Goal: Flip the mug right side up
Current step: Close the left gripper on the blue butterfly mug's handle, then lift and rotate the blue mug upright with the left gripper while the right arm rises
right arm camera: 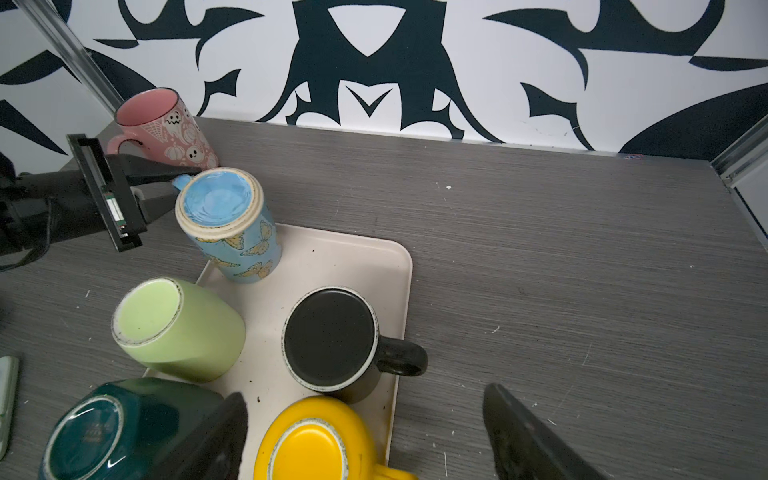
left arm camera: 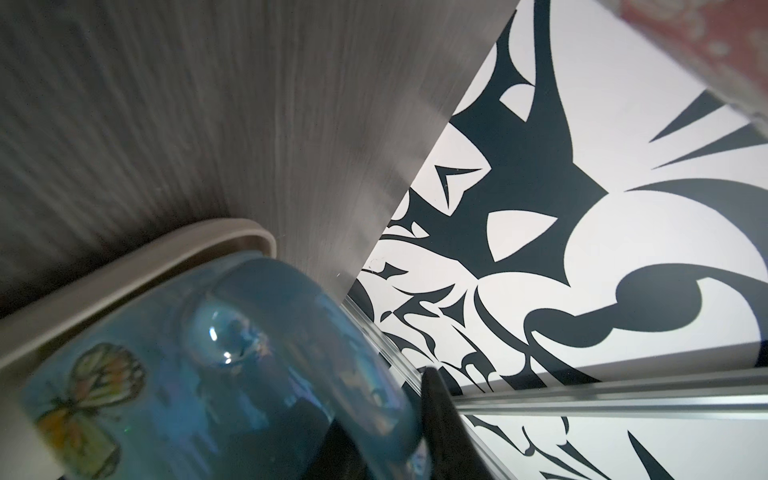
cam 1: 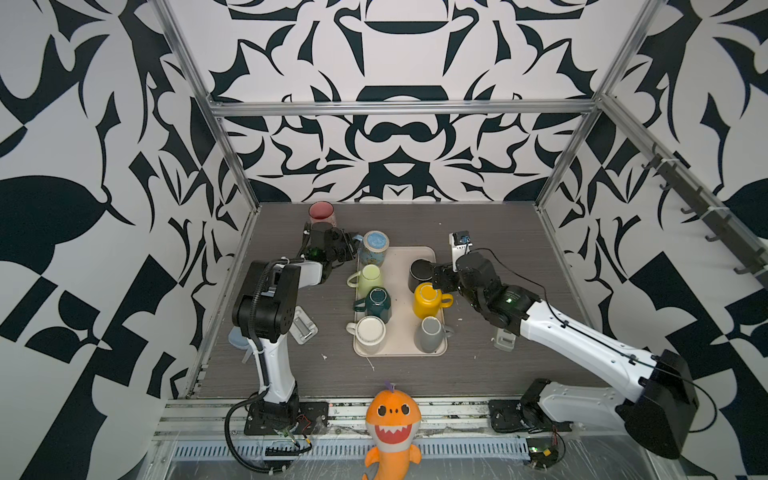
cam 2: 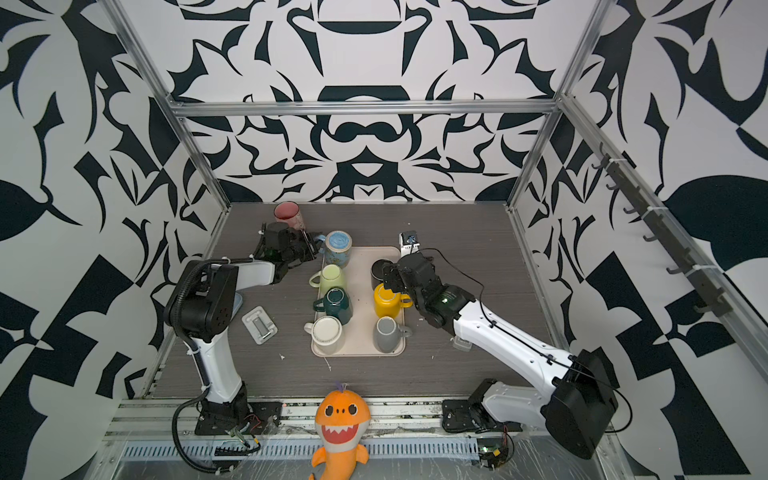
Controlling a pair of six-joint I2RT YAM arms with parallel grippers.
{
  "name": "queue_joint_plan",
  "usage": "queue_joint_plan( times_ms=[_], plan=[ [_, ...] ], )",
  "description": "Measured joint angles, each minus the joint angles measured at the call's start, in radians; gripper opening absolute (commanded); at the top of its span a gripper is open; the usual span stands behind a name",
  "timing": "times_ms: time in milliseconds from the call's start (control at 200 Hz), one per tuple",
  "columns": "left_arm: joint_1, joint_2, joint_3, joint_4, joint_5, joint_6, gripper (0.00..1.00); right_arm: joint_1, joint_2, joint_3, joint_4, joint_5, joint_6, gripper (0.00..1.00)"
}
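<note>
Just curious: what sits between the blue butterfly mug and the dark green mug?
The light green mug, bottom up, clear in both top views.

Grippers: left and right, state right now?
Left gripper: shut on the blue butterfly mug, by its handle.
Right gripper: open, holding nothing.

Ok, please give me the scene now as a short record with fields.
left gripper: shut on blue mug handle
blue mug: tilted, base up, at tray corner
right gripper: open, empty, near black mug and yellow mug
black mug, yellow mug: base up on tray
pink mug: upright on table, off tray
task: blue mug not yet upright
</note>
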Motion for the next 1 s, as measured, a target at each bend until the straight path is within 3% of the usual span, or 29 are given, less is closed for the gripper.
queue_joint_plan(
  times_ms=[490, 1000],
  plan=[
    [-0.006, -0.002, 0.039, 0.035, 0.017, 0.132, 0.00, 0.000, 0.000, -0.001, 0.000, -0.003, 0.004, 0.90],
    [-0.006, -0.009, 0.166, -0.107, 0.069, 0.359, 0.00, 0.000, 0.006, -0.001, 0.001, -0.015, 0.007, 0.89]
  ],
)
